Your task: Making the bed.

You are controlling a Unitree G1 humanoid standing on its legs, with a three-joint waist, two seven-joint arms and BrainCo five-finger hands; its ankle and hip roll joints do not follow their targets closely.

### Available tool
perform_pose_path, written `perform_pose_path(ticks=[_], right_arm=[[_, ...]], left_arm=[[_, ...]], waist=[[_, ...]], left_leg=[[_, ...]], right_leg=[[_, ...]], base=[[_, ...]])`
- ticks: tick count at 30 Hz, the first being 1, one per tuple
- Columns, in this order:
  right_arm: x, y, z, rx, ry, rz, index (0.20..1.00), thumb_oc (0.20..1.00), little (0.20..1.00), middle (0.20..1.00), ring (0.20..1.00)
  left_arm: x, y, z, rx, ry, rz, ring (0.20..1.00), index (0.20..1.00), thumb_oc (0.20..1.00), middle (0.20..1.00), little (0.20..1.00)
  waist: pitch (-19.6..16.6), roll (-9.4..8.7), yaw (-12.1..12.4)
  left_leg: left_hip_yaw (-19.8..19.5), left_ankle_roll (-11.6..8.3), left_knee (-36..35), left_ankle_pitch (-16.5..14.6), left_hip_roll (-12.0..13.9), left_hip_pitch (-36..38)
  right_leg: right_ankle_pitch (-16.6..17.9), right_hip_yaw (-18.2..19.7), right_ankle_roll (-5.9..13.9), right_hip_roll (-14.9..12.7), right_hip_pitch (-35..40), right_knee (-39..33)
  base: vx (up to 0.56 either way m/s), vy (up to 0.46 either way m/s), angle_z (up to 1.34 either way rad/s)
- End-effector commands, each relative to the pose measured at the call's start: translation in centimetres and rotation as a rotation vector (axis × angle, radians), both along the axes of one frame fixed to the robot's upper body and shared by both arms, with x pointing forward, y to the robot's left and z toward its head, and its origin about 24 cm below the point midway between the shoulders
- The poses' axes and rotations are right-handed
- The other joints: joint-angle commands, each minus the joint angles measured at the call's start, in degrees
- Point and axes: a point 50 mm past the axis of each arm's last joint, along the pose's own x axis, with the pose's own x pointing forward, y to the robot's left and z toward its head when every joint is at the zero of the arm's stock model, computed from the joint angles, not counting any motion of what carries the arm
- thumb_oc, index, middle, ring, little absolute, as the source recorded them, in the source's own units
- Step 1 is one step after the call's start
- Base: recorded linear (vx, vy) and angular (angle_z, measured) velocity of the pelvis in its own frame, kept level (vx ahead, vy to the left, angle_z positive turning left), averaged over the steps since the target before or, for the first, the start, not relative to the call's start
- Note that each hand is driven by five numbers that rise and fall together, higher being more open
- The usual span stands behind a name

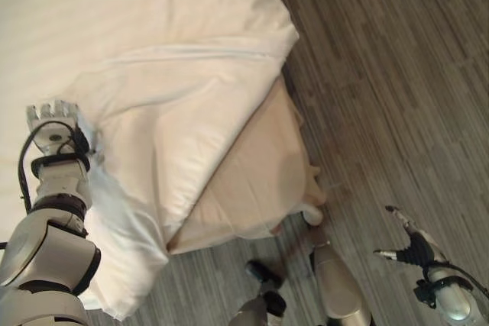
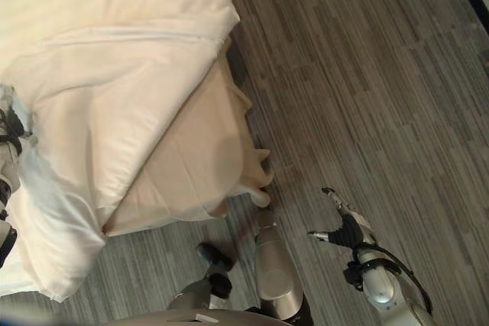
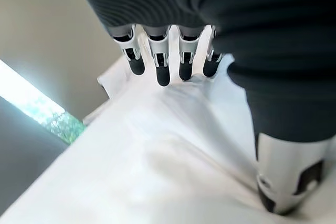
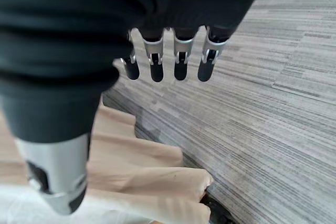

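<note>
A white duvet (image 1: 168,97) covers the bed, creased and folded back at the near corner. There a beige sheet (image 1: 260,181) is bare and hangs toward the floor. My left hand (image 1: 53,131) rests on the duvet near the foot of the bed. In the left wrist view its fingers (image 3: 157,61) are straight, with their tips on the white cloth (image 3: 157,161) and the thumb held apart. My right hand (image 1: 416,250) hangs open over the floor to the right of the bed corner, holding nothing. Past its fingers (image 4: 168,61) lie the beige folds (image 4: 142,177).
Grey wood-plank floor (image 1: 397,74) stretches along the bed's right side and foot. A loose lower corner of the duvet (image 1: 122,295) droops off the bed edge near my left arm.
</note>
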Motion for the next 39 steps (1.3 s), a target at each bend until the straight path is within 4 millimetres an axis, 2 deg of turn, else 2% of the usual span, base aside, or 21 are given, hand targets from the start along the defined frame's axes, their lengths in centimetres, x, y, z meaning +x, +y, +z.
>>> perform_pose_path(ticks=[1,4,7,8,9,10,11,12,13,14,16,18,19,20,23,28,32,33,34,35,39], right_arm=[[-0.6,-0.7,0.6,-0.033,-0.009,-0.016,1.0,1.0,1.0,1.0,1.0],[-0.8,-0.9,0.7,-0.032,0.002,-0.02,1.0,1.0,1.0,1.0,1.0],[-1.4,-0.8,0.0,-0.009,0.048,-0.015,1.0,1.0,1.0,1.0,1.0],[-1.4,-0.7,-0.1,-0.007,0.048,-0.015,1.0,1.0,1.0,1.0,1.0],[-1.4,0.3,-2.1,0.004,0.137,0.017,1.0,1.0,1.0,1.0,1.0],[-1.3,0.4,-2.2,0.003,0.136,0.02,1.0,1.0,1.0,1.0,1.0],[-1.1,0.8,-2.6,-0.002,0.157,0.038,1.0,1.0,1.0,1.0,1.0],[-1.1,0.8,-2.7,-0.004,0.158,0.038,1.0,1.0,1.0,1.0,1.0],[-1.0,1.0,-3.0,-0.014,0.177,0.055,1.0,1.0,1.0,1.0,1.0],[-1.0,0.7,-3.4,-0.03,0.197,0.052,1.0,1.0,1.0,1.0,1.0],[-1.0,0.5,-4.1,-0.026,0.222,0.029,1.0,1.0,1.0,1.0,1.0],[-1.8,0.0,-5.2,-0.026,0.255,-0.035,1.0,1.0,1.0,1.0,1.0],[-1.8,0.0,-5.2,-0.026,0.255,-0.035,1.0,1.0,1.0,1.0,1.0],[-2.7,-0.1,-6.7,-0.015,0.299,-0.107,1.0,1.0,1.0,1.0,1.0],[-3.8,0.2,-8.3,-0.002,0.346,-0.181,1.0,1.0,1.0,1.0,1.0],[-5.4,2.1,-11.4,0.031,0.473,-0.233,1.0,1.0,1.0,1.0,1.0],[-7.0,2.8,-13.6,0.051,0.597,-0.292,1.0,1.0,1.0,1.0,1.0],[-7.2,3.0,-14.0,0.056,0.618,-0.305,1.0,1.0,1.0,1.0,1.0],[-7.3,3.1,-14.3,0.061,0.632,-0.316,1.0,1.0,1.0,1.0,1.0],[-7.7,3.1,-14.6,0.058,0.654,-0.324,1.0,1.0,1.0,1.0,1.0],[-8.0,3.2,-15.1,0.057,0.684,-0.341,1.0,1.0,1.0,1.0,1.0]], left_arm=[[-0.1,1.4,2.5,-0.123,-0.067,0.08,0.2,0.2,0.2,0.2,0.2],[0.6,0.8,3.7,-0.139,-0.108,0.041,0.2,0.2,0.2,0.2,0.2],[2.6,-2.3,9.2,-0.106,-0.295,-0.169,0.2,0.2,0.2,0.2,0.2],[2.5,-2.3,9.3,-0.105,-0.295,-0.168,0.2,0.2,0.2,0.2,0.2],[3.8,-7.0,11.0,-0.162,-0.464,-0.411,0.2,0.2,0.2,0.2,0.2],[3.7,-6.9,11.0,-0.162,-0.464,-0.406,0.2,0.2,0.2,0.2,0.2],[4.2,-9.9,11.6,-0.21,-0.535,-0.554,0.2,0.2,0.2,0.2,0.2],[4.1,-9.9,11.5,-0.212,-0.536,-0.553,0.2,0.2,0.2,0.2,0.2],[4.2,-12.6,11.0,-0.304,-0.595,-0.668,0.2,0.2,0.2,0.2,0.2],[4.4,-17.8,9.1,-0.457,-0.613,-0.867,0.2,0.2,0.2,0.2,0.2],[4.5,-20.3,4.2,-0.639,-0.545,-0.896,0.2,0.2,0.2,0.2,0.2],[2.1,-26.3,4.3,-0.827,-0.572,-1.149,0.2,0.2,0.2,0.2,0.2],[2.1,-26.3,4.3,-0.827,-0.572,-1.149,0.2,0.2,0.2,0.2,0.2],[-0.1,-28.4,0.9,-1.018,-0.493,-1.193,0.2,0.2,0.2,0.2,0.2],[-1.6,-32.2,-2.8,-1.203,-0.275,-1.231,0.2,0.2,0.2,0.2,0.2],[-3.8,-33.7,-6.8,-1.406,-0.032,-1.204,0.2,0.2,0.2,0.2,0.2],[-5.2,-35.2,-9.2,-1.442,0.139,-1.189,0.2,0.2,0.2,0.2,0.2],[-5.5,-35.5,-10.0,-1.44,0.182,-1.179,0.467,0.467,0.467,0.467,0.467],[-5.8,-36.0,-10.4,-1.434,0.222,-1.185,0.812,0.812,0.812,0.812,0.812],[-6.1,-36.4,-10.8,-1.43,0.256,-1.191,1.0,1.0,1.0,1.0,1.0],[-6.7,-37.2,-11.5,-1.447,0.316,-1.195,1.0,1.0,1.0,1.0,1.0]], waist=[[-2.5,-0.06,0.9],[-2.5,0.23,1.0],[-3.5,0.55,1.8],[-3.4,0.42,1.8],[-4.0,-0.49,3.6],[-3.8,-0.6,3.3],[-3.7,-1.23,4.1],[-3.5,-1.28,4.0],[-3.2,-2.05,4.6],[-2.9,-4.44,5.3],[-3.1,-6.49,4.2],[-4.2,-7.16,3.6],[-4.2,-7.16,3.6],[-5.7,-7.02,3.5],[-6.3,-9.13,2.0],[-6.2,-12.46,2.9],[-5.9,-13.8,3.5],[-6.0,-13.77,3.9],[-6.0,-13.73,3.8],[-6.2,-13.58,4.1],[-6.7,-13.41,4.6]], left_leg=[[-1.5,-6.52,0.4,7.4,6.6,3.0],[-2.1,-6.56,0.4,7.5,6.6,3.7],[-3.4,-6.45,0.4,7.2,6.5,4.7],[-3.5,-6.46,0.4,7.1,6.5,4.8],[-6.0,-5.76,0.4,6.1,5.7,6.6],[-6.0,-5.7,0.4,6.0,5.6,6.9],[-7.7,-5.26,0.4,5.2,4.7,7.7],[-7.8,-5.18,0.4,5.1,4.6,8.0],[-9.3,-4.45,0.7,4.1,3.0,9.9],[-13.5,-3.79,10.3,-0.7,1.2,11.4],[-16.6,-3.2,18.0,-2.8,0.0,14.4],[-16.5,-3.01,19.9,-3.5,2.0,19.5],[-16.5,-3.01,19.9,-3.5,2.0,19.5],[-17.1,-2.22,12.4,-6.3,0.3,26.1],[-14.5,-0.17,6.3,-9.9,-1.3,28.5],[-11.1,1.27,0.4,-9.2,-3.8,30.1],[-9.2,1.98,0.4,-8.1,-2.8,29.5],[-8.5,2.34,0.4,-7.9,-2.8,29.3],[-7.7,2.78,0.4,-7.4,-2.7,28.8],[-7.1,3.03,0.4,-7.0,-2.5,28.4],[-5.8,3.52,0.4,-6.4,-2.4,27.7]], right_leg=[[-4.8,-2.2,5.63,-2.2,2.8,0.7],[-5.1,-2.6,5.25,-2.1,3.8,0.7],[-5.9,-3.2,4.72,-1.9,5.6,0.7],[-6.0,-3.3,4.71,-1.9,5.7,0.7],[-6.9,-3.7,4.36,-1.7,8.4,0.7],[-6.9,-3.7,4.41,-1.8,8.6,0.7],[-7.1,-3.7,4.29,-1.9,9.5,0.7],[-7.1,-3.8,4.36,-2.0,9.8,0.7],[-7.2,-4.0,4.24,-2.4,11.2,0.7],[-6.7,-4.6,3.3,-3.2,13.3,0.7],[-5.0,-5.9,2.11,-3.6,15.3,0.7],[-4.5,-7.0,2.15,-3.9,17.1,0.7],[-4.5,-7.0,2.15,-3.9,17.1,0.7],[-3.8,-7.3,3.36,-3.6,17.3,0.7],[-0.7,-6.7,5.57,-4.9,17.3,1.4],[3.9,-7.2,9.17,-6.4,15.7,1.3],[1.5,-6.8,8.68,-6.6,17.5,5.2],[0.6,-7.2,8.2,-7.0,18.2,6.9],[-0.5,-7.3,7.76,-7.2,19.1,9.5],[-1.7,-7.2,7.27,-7.5,19.9,11.0],[-3.1,-5.9,6.9,-8.1,21.6,13.2]], base=[[0.03,-0.029,0.06],[0.01,-0.023,0.15],[0.01,-0.035,0.16],[0.0,-0.059,0.31],[-0.01,-0.032,0.35],[-0.02,-0.044,0.26],[-0.01,-0.003,0.04],[-0.04,-0.015,0.01],[-0.11,-0.058,0.07],[-0.21,-0.089,0.1],[-0.2,0.002,0.23],[-0.1,0.125,0.1],[-0.14,0.243,0.03],[-0.17,0.235,0.06],[-0.31,0.263,0.05],[-0.33,0.183,-0.1],[-0.29,0.028,-0.25],[-0.32,0.025,-0.15],[-0.31,0.003,-0.29],[-0.22,0.002,-0.38],[-0.16,-0.022,-0.51]])
